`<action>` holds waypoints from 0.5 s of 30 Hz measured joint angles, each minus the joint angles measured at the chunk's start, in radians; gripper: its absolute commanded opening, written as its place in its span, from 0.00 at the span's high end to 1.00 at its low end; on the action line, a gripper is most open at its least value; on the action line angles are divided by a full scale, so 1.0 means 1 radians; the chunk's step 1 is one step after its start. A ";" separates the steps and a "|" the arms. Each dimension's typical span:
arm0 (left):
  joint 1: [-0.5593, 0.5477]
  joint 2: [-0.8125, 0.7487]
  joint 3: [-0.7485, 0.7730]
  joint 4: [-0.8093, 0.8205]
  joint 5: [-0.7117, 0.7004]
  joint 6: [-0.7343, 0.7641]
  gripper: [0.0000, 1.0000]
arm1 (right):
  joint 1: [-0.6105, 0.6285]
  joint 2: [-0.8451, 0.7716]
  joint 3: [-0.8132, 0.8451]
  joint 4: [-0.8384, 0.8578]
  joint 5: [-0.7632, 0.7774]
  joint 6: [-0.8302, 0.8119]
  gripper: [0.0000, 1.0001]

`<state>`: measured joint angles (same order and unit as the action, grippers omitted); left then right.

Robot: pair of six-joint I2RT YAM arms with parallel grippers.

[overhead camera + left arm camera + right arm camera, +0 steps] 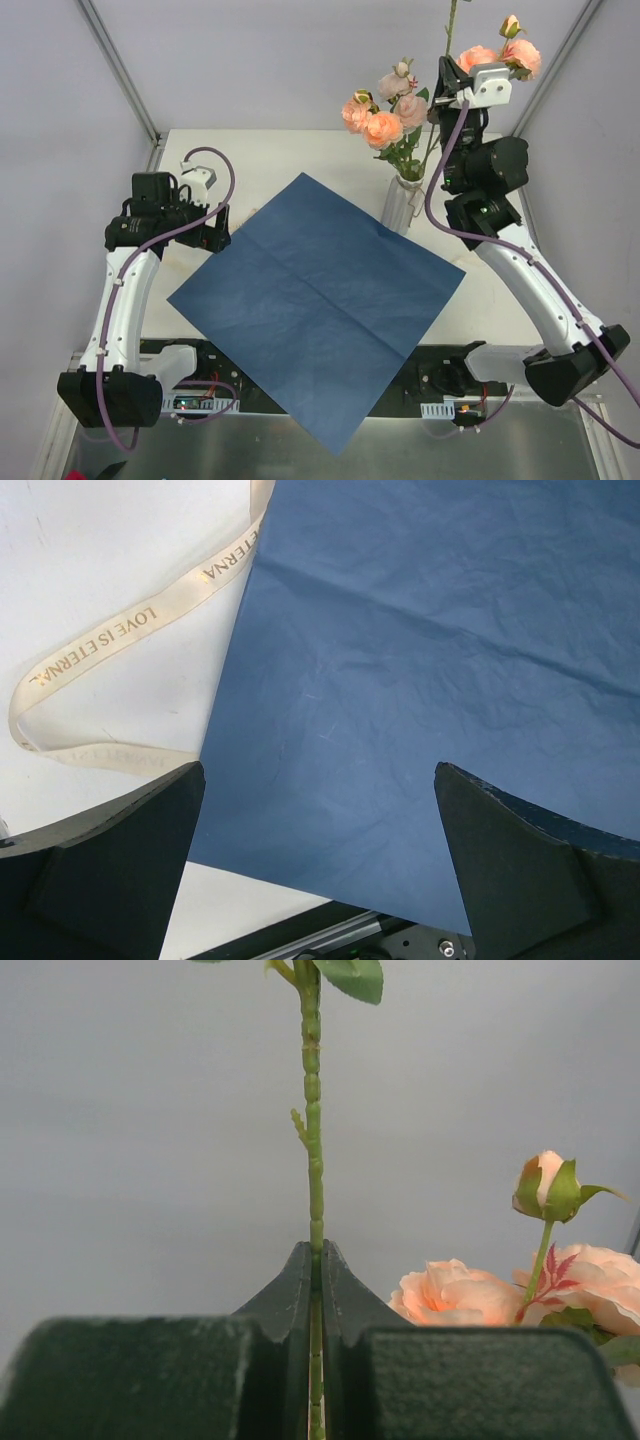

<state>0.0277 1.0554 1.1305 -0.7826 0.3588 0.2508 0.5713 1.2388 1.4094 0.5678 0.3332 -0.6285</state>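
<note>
Tabletop: white, walled in by pale panels on the far and side edges.

Blue paper sheet: square, lying flat and turned like a diamond in the middle of the tabletop. Fold creases cross its centre. Its near corner runs out past the tabletop's near edge, over the arm bases. Its far right edge lies just beside the vase.

Left gripper: well above the left side of the sheet, jaws spread wide with nothing between them. One finger is over bare tabletop and the other over the blue paper. Neither finger touches the surface.

Right gripper: raised high at the far right, above the bouquet. Jaws pressed together, pinching a single green stem.

Vase: white, upright on the tabletop at the far right, below the right gripper. It carries a bunch of peach flowers with green leaves.

Ribbon: cream, printed "LOVE IS ETERNAL" in gold. It lies in a loose loop on the bare tabletop just left of the sheet, and one end meets the sheet's edge.

Stem: upright and segmented, rising out of the closed jaws, with a leaf at the top of the wrist view. Its bloom is out of view.

Bud: peach, closed, standing right of the stem above two open blossoms
</note>
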 measured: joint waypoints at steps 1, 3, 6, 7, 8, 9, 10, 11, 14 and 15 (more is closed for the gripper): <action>0.000 0.001 0.000 0.000 0.000 0.000 0.01 | -0.009 0.011 0.000 0.010 0.000 0.004 0.99; 0.000 0.004 0.000 0.001 0.000 0.000 0.01 | -0.028 0.035 0.000 0.033 0.003 0.018 0.99; 0.000 0.008 0.002 0.002 0.000 0.000 0.01 | -0.055 0.064 -0.020 0.077 0.011 0.035 0.99; 0.000 0.009 0.005 0.003 0.000 0.000 0.01 | -0.063 0.075 -0.028 0.097 0.018 0.040 0.99; 0.000 0.011 0.008 0.005 -0.001 0.000 0.01 | -0.070 0.088 -0.035 0.116 0.025 0.044 0.99; 0.000 0.013 0.010 0.009 -0.001 0.001 0.01 | -0.075 0.100 -0.039 0.129 0.030 0.046 0.99; 0.000 0.015 0.012 0.011 -0.001 0.001 0.01 | -0.080 0.115 -0.043 0.148 0.035 0.048 0.99; 0.000 0.018 0.014 0.016 -0.001 0.001 0.01 | -0.084 0.131 -0.049 0.166 0.041 0.050 0.99; 0.000 0.026 0.017 0.018 -0.001 0.002 0.01 | -0.089 0.174 -0.064 0.207 0.053 0.052 0.99; 0.000 0.027 0.017 0.018 -0.002 0.002 0.01 | -0.089 0.185 -0.074 0.218 0.056 0.053 0.99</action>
<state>0.0277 1.0828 1.1473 -0.7647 0.3573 0.2531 0.4820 1.4242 1.3357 0.7856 0.3893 -0.5758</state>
